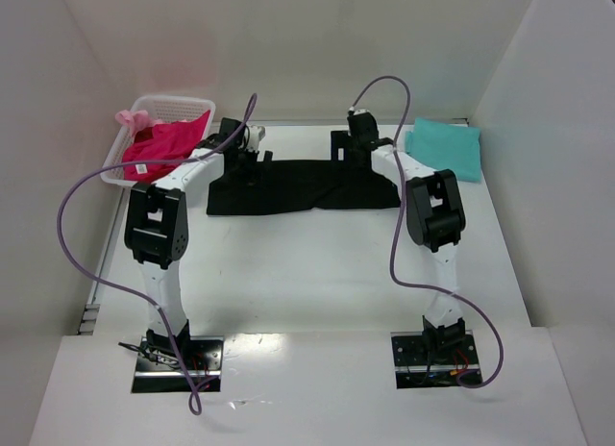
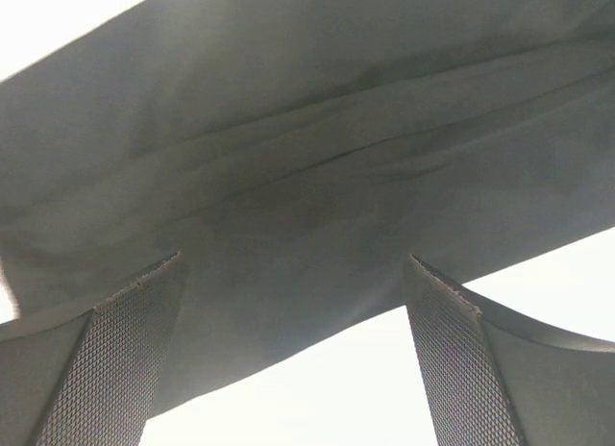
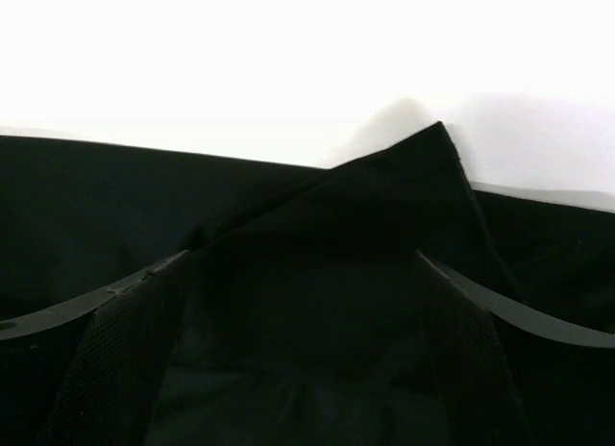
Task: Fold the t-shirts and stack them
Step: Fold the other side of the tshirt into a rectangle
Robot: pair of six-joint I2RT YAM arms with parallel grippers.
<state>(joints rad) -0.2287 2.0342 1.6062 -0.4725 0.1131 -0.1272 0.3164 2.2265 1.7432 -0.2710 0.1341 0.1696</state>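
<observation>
Black shirt (image 1: 303, 188) lies flat across the far middle of the table (image 1: 307, 283) as a wide band, long side running left to right. My left gripper (image 1: 248, 156) sits at its far left end and my right gripper (image 1: 351, 148) at its far right end, both low over the cloth. Both are released, jaws spread wide. Through the left wrist camera, the mesh-faced fingers (image 2: 125, 359) stand well apart with a creased fold of the black cloth spanning the view beyond them and white table below. Through the right wrist camera, the fingers (image 3: 106, 359) are just as wide, and a raised corner of the cloth peaks up between them against the white table. I cannot tell whether either fingertip touches the fabric.

Teal shirt (image 1: 444, 148) lies folded in the far right corner, near my right gripper but apart from the black one. Pink shirt (image 1: 163, 146) is bunched in the white basket (image 1: 144, 108) at the far left, spilling over the rim toward my left arm.
</observation>
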